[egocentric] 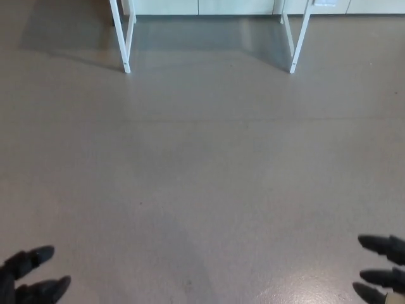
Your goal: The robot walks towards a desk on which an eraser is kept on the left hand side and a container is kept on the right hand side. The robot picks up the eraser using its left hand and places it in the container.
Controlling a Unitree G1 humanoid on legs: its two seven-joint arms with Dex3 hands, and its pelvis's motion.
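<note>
Desk legs [128, 38] stand well beyond left hand [28, 278].

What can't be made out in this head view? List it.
- Desk top, eraser and container: cut off by the top edge; only two white desk legs show.
- Left hand: bottom-left corner cuts it; only fingertips show.
- Right hand: bottom-right corner cuts it; only fingertips show.
- Both arms: out of frame.
</note>
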